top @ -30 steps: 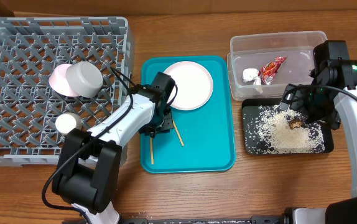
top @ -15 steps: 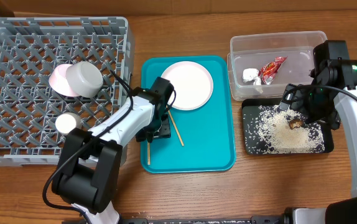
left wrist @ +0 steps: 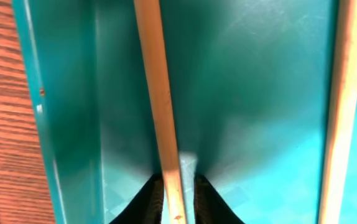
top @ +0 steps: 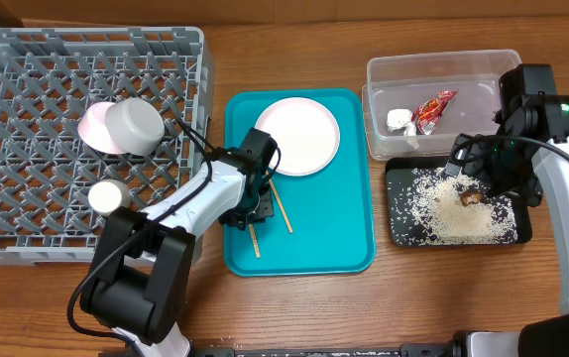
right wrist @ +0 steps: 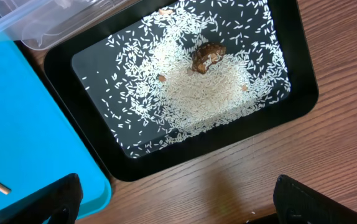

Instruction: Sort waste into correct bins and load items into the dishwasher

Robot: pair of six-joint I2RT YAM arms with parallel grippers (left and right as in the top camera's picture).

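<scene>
1. At the left of the surface stood the grey dish rack. A pink-rimmed bowl and a grey-green bowl touched each other on its lattice.
2. Beside the rack lay the teal tray, which carried the plate and both chopsticks.
3. Further right, the clear tub held the snack wrapper and the paper wad. The black tray just beside it held the rice and a brown lump.
4. The white plate lay flat at the teal tray's far end. It looked stiff, smooth and breakable, so its rim seemed the only place to take hold.
5. The right claw hung released over the black tray, jaws wide and nothing between them.
6. The left claw was closing around one chopstick near one end, low against the tray floor.
7. That chopstick was thin wood, probably light, stiff and smooth. Held so near one end, it would likely pivot or slip. A pinch nearer the middle would carry it more steadily to the rack.
8. The other chopstick lay loose on the tray, near the first one but apart from it.
</scene>
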